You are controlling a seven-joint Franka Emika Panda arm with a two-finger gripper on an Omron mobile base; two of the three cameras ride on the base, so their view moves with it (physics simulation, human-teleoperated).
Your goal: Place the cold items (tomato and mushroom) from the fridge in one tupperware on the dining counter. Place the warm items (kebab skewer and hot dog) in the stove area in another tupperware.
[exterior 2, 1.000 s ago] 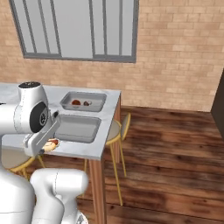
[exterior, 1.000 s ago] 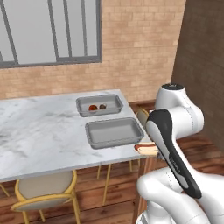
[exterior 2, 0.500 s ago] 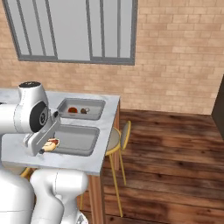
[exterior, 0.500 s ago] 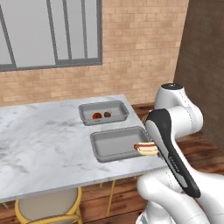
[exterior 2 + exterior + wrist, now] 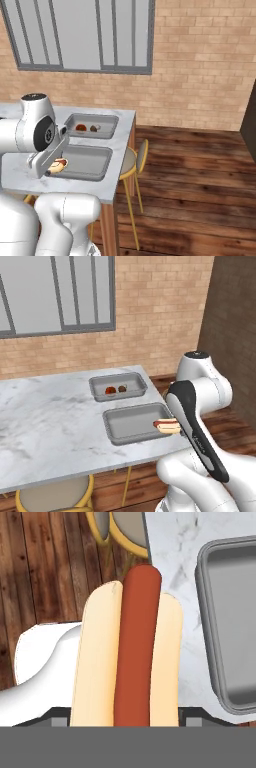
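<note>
Hot dog [image 5: 127, 652] hangs seemingly beside near tupperware's [image 5: 235, 617] rim, above dining counter [image 5: 177, 572].

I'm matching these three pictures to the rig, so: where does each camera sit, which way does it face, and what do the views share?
Left base view: behind the arm on its left, looking forward and down at the dining counter; the white arm rises at lower right.
Right base view: behind the arm on its right, same counter; the arm rises at lower left.
Hand view: on the hand, looking along the gripper at the hot dog it holds.
Shared: hot dog and near tupperware appear in all three; the far tupperware holding two small items in both base views.
</note>
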